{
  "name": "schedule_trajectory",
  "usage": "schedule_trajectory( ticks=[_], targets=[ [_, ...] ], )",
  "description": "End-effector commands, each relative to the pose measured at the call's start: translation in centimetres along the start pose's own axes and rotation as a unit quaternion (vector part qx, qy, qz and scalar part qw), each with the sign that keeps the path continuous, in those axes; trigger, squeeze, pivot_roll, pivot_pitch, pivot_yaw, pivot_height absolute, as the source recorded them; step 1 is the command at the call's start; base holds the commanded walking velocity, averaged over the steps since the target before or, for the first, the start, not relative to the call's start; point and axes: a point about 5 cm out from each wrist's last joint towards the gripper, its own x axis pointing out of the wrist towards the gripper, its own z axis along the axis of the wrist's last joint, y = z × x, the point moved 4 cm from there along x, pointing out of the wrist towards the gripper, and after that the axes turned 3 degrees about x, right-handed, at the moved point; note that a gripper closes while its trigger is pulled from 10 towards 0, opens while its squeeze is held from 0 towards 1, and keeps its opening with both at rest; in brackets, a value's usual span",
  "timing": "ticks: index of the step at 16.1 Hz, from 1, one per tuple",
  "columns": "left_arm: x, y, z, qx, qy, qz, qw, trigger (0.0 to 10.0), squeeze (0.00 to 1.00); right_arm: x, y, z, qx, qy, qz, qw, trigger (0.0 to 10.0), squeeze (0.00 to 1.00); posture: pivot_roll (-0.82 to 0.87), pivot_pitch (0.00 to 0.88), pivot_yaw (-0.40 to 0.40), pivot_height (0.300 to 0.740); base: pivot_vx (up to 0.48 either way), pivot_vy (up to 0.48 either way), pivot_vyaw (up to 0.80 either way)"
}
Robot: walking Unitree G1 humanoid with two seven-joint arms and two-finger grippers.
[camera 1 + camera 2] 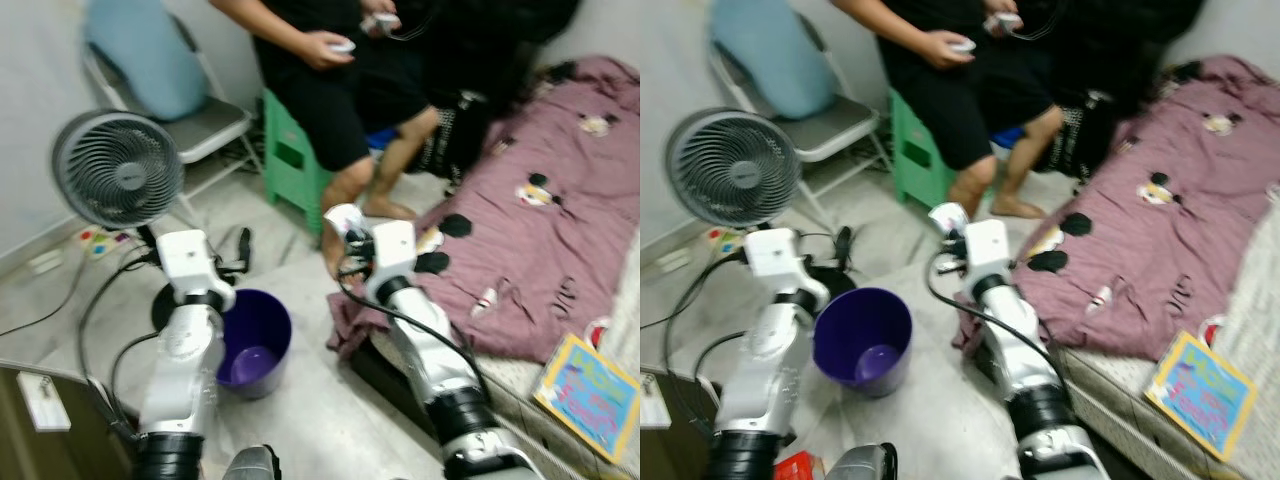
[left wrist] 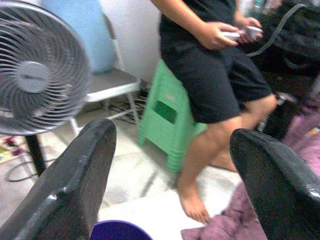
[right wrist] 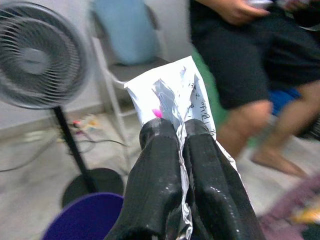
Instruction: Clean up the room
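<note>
Glossy plastic, crumpled paper and soft cloth over a pale polished floor.

The right end effector [image 3: 181, 150] has shiny black fingers [image 3: 155, 175] clamped on thin, creased white paper [image 3: 175, 95]; the left end effector [image 2: 170, 175] shows the same black gloss, lightly scuffed. The purple bin [image 1: 255, 340] is smooth plastic, the stool [image 1: 290, 160] matt green plastic. The fan [image 1: 118, 168] has a grey plastic grille. The mauve bedspread [image 1: 540, 230] is soft, rumpled cloth.

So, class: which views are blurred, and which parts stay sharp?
Both eye views are motion-blurred, the fan and person soft. In the right wrist view the right claw and its crumpled paper are sharp, the background smeared. The left wrist view is mildly soft; left claw open.
</note>
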Motion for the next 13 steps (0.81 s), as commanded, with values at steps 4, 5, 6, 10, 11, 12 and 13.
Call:
schedule_trajectory(
  ticks=[4, 5, 6, 10, 11, 12, 13],
  targets=[
    [-0.37, -0.42, 0.16, -0.011, -0.002, -0.005, 1.0, 10.0, 0.0, 0.26, -0.13, 0.2, -0.006, 0.005, 0.01, 1.0, 10.0, 0.0, 0.04, 0.041, 0.012, 0.74, 0.0, 0.0, 0.13],
    [-0.36, -0.44, 0.15, -0.014, -0.002, -0.006, 1.0, 10.0, 0.0, 0.23, -0.17, 0.17, -0.007, 0.006, 0.01, 1.0, 10.0, 0.0, 0.04, 0.04, 0.012, 0.74, 0.0, 0.0, 0.0],
    [-0.32, -0.49, 0.12, -0.014, -0.001, -0.007, 1.0, 10.0, 0.0, 0.22, -0.22, 0.17, -0.008, 0.006, 0.01, 1.0, 10.0, 0.0, 0.04, 0.037, 0.012, 0.74, 0.0, 0.0, 0.0],
    [-0.24, -0.68, 0.1, -0.017, 0.0, -0.013, 1.0, 10.0, 0.0, 0.26, -0.36, 0.23, -0.013, 0.006, 0.011, 1.0, 10.0, 0.0, 0.04, 0.03, 0.008, 0.74, 0.0, 0.0, 0.55],
    [-0.25, -0.69, 0.07, -0.016, 0.0, -0.014, 1.0, 10.0, 0.0, 0.27, -0.36, 0.23, -0.013, 0.006, 0.011, 1.0, 10.0, 0.0, 0.04, 0.028, 0.006, 0.74, 0.0, 0.0, 0.55],
    [-0.31, -0.66, 0.07, -0.017, 0.001, -0.014, 1.0, 10.0, 0.0, 0.28, -0.35, 0.24, -0.014, 0.006, 0.012, 1.0, 10.0, 0.0, 0.04, 0.028, 0.006, 0.74, 0.0, 0.0, -0.77],
    [-0.46, -0.39, 0.02, -0.01, 0.002, -0.014, 1.0, 10.0, 0.0, 0.3, -0.33, 0.26, -0.015, 0.006, 0.013, 1.0, 10.0, 0.0, 0.04, 0.024, 0.004, 0.74, 0.0, 0.0, 0.0]
  ],
)
